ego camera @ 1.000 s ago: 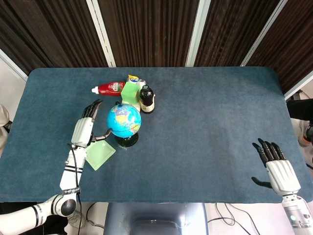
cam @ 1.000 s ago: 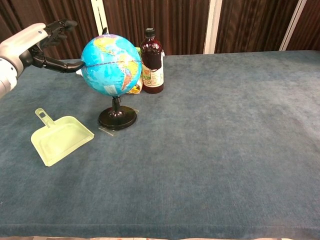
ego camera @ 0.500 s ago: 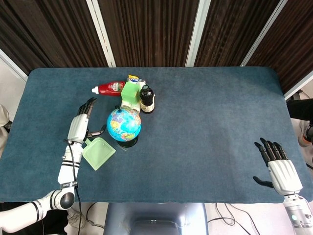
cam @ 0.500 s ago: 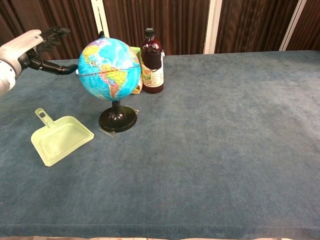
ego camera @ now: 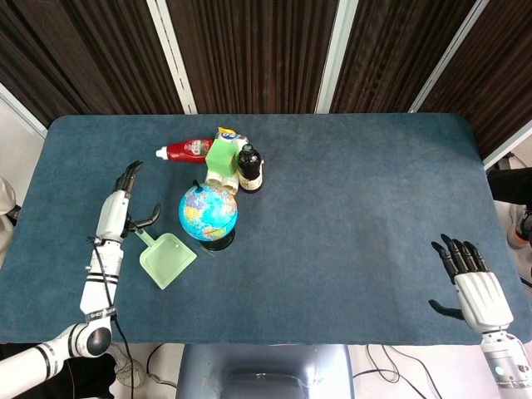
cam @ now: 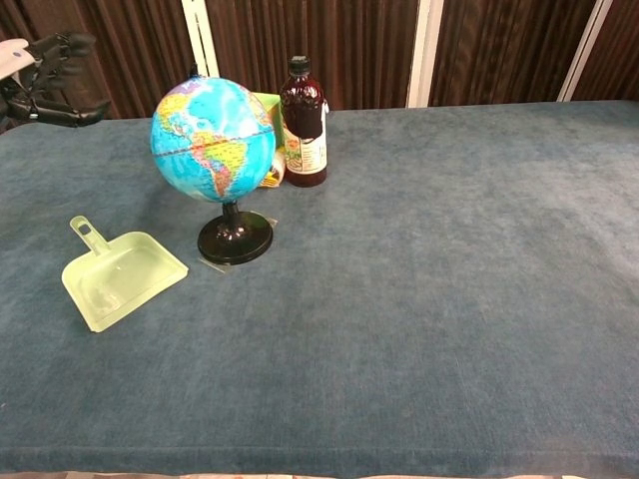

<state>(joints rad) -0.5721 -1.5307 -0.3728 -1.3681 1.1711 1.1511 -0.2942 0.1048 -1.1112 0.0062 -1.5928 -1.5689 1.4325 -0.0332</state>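
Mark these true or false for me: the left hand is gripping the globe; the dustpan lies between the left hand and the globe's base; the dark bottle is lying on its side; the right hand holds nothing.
1. The left hand grips the globe. False: it is open and apart from it, holding nothing.
2. The green dustpan lies between the left hand and the globe's base. True.
3. The dark bottle lies on its side. False: it stands upright behind the globe.
4. The right hand holds nothing. True.

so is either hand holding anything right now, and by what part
Nothing is held. The left hand hangs open in the air beside the globe, clear of it, and the right hand is open near the table's front edge, away from everything.
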